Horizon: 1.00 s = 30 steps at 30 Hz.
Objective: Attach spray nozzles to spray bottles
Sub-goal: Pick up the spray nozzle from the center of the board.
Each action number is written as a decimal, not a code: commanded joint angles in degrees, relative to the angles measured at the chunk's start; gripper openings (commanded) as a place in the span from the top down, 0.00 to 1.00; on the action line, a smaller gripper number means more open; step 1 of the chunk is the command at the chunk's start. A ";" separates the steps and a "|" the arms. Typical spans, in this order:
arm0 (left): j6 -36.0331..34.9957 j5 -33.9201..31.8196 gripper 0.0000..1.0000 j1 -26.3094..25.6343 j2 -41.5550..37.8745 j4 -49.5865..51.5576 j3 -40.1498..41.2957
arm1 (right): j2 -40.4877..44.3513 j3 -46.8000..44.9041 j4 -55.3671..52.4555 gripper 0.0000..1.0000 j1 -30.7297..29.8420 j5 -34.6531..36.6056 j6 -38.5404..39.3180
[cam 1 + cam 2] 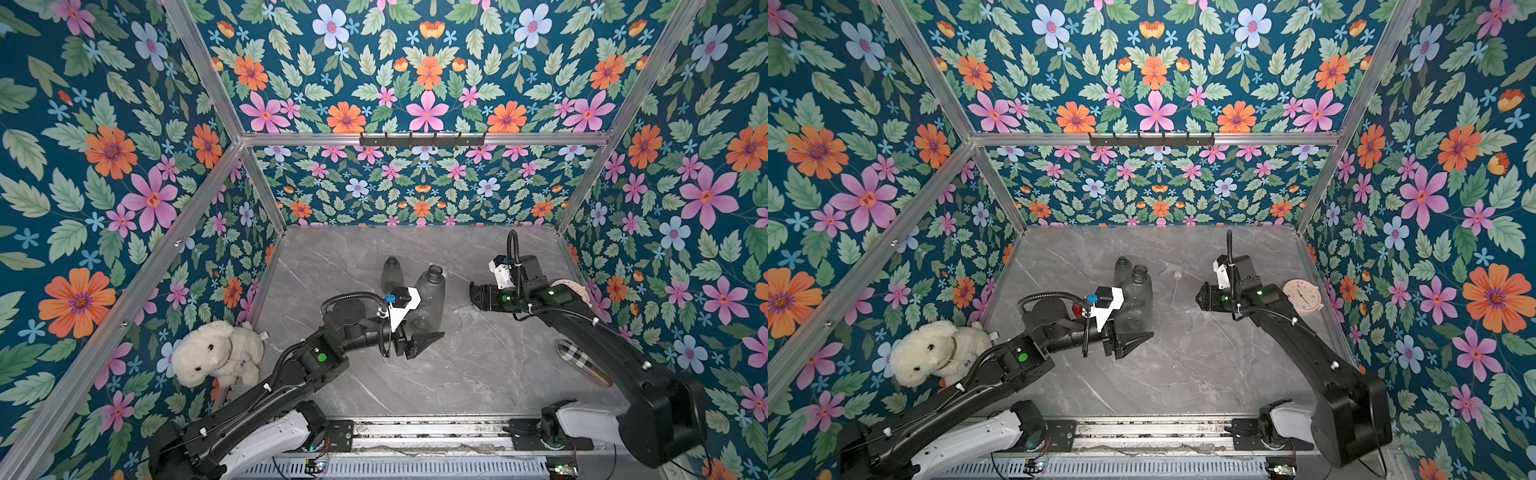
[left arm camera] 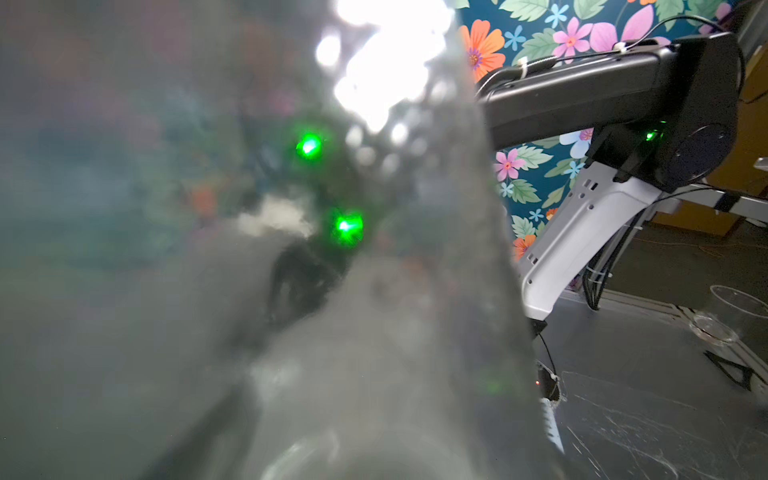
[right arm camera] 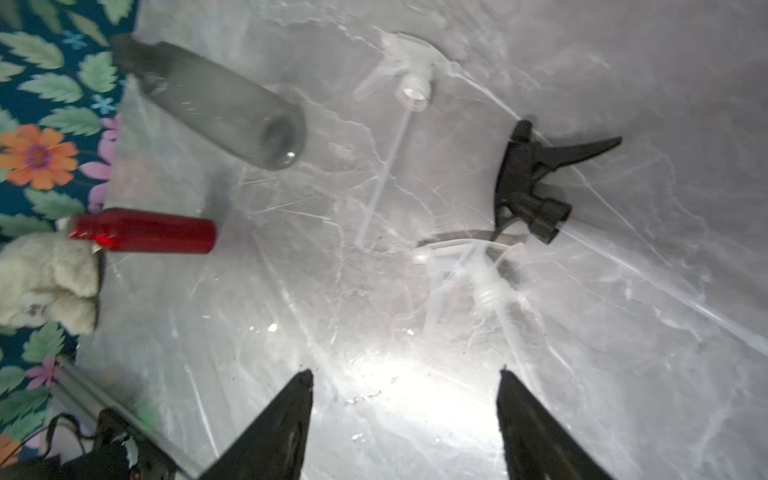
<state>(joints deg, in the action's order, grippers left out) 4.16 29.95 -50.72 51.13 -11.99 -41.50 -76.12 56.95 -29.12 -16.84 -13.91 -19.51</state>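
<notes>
Both top views: two smoky see-through cone bottles stand upright close together, just past the centre of the marble-look table [image 1: 457, 374] toward 12 o'clock. These are the near bottle [image 1: 432, 291] and the far bottle [image 1: 391, 274]. The left gripper [image 1: 428, 340] sits at 6 o'clock of the near bottle's base; gripping it or just beside it, cannot tell. The right gripper [image 1: 473, 296] hangs at 3 o'clock of them, empty. In a top view a white nozzle [image 1: 1177, 275] lies between them, its thin tube trailing toward 6. A shiny red bottle [image 1: 1076, 310] peeks out at 9 o'clock behind the left arm.

Left wrist: the cloudy bottle wall fills the lens, fingers hidden.

Right wrist: jaws stand wide, nothing between. Ahead lie a hard black nozzle [image 3: 532, 183] and a second white nozzle [image 3: 473, 274], just beside each other.

My judgement: pinch a nozzle by its collar, never the bendy tube. Feed the tube down the narrow neck first. Brace the light, slick bottle low, then twist.
</notes>
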 commanded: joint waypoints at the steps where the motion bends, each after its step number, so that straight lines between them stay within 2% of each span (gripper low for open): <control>1: 0.90 -2.69 1.00 -0.01 -0.39 -2.34 0.41 | -5.18 -0.11 5.67 0.29 3.17 2.49 -2.38; 4: 1.45 -3.25 1.00 -0.04 -0.59 -3.50 1.13 | -11.32 3.13 5.59 0.30 3.48 5.70 -1.12; 8: 1.63 -3.51 1.00 0.00 -0.87 -4.36 1.82 | -16.45 5.68 4.52 0.38 2.65 0.61 0.25; 12: 1.46 -3.52 1.00 0.01 -1.21 -4.58 2.47 | -21.13 6.98 3.14 0.40 0.57 1.64 0.74; 18: 1.15 -4.14 1.00 0.00 -2.47 -4.27 3.25 | -21.37 4.91 0.49 0.40 -0.08 3.65 -0.31; 22: 1.11 -4.43 1.00 -0.04 -3.14 -4.70 4.18 | -20.31 0.87 3.31 0.40 -0.44 3.35 0.17; 25: 1.02 -4.24 1.00 0.00 -3.41 -4.97 4.49 | -21.38 3.24 0.42 0.50 -1.75 6.57 2.52; 30: 1.27 -3.98 1.00 -0.01 -3.71 -4.97 4.72 | -23.78 9.15 -5.95 0.51 -2.88 11.05 5.73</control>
<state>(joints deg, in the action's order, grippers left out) 5.65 25.65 -50.72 47.70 -14.55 -36.91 -98.91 64.18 -30.35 -19.53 -6.70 -16.25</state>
